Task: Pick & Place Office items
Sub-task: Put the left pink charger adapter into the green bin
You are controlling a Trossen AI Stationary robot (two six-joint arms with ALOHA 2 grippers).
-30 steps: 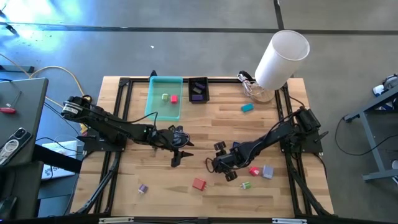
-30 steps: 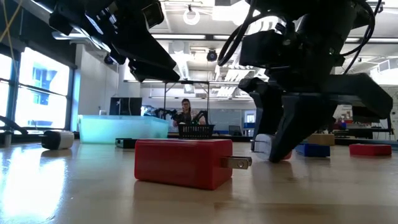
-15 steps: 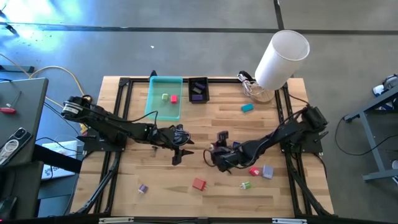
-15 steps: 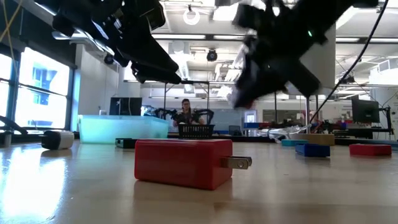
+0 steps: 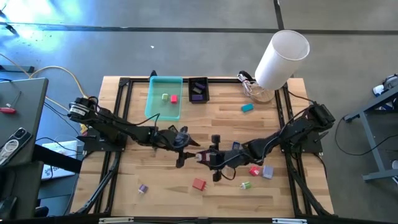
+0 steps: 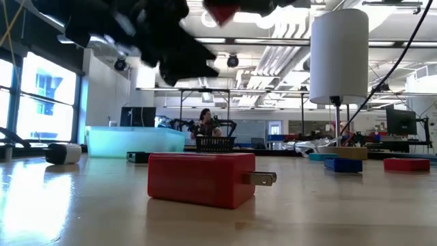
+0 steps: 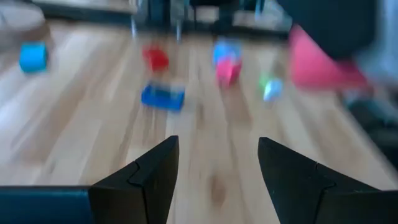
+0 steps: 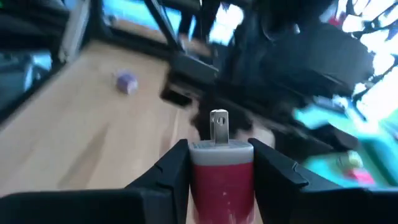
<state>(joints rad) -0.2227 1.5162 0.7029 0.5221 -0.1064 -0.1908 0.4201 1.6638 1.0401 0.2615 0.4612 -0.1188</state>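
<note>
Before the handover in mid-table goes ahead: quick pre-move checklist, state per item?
1. Right gripper shut on the red plug block: ok.
2. Block lifted off the table: ok.
3. Left gripper open, nothing between its fingers: ok.
4. Grippers close together at mid-table, high view: ok.
5. Teal tray has free floor beside its two pieces: ok.
6. Exact gap between the two grippers: cannot tell.

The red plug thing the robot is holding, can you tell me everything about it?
The red plug thing is a small blocky charger, looks like plastic, red with a pale grey cap and metal prongs pointing away from the wrist. The right hand pinches it between two dark fingers, lifted off the wooden table near its middle, close to the left hand.
</note>
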